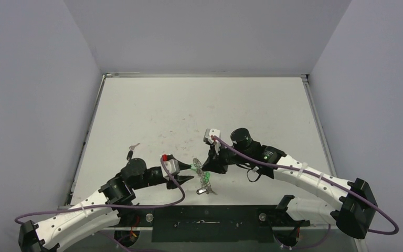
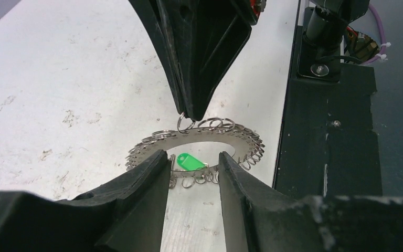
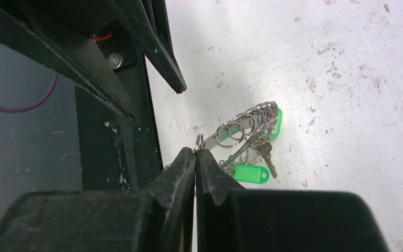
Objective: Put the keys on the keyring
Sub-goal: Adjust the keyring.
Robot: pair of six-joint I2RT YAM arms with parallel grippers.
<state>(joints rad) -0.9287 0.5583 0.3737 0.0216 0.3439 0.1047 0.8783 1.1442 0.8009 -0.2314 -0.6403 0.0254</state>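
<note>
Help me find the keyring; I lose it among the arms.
Top view, centre, near the front edge: the keyring, its rim pinched by the right gripper, with the open left gripper at its opposite side.

Bright, even light; soft, faint shadows.

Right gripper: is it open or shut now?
Shut. In the right wrist view the right gripper has its fingers pressed together, pinching a small loop on the rim of the keyring.
</note>
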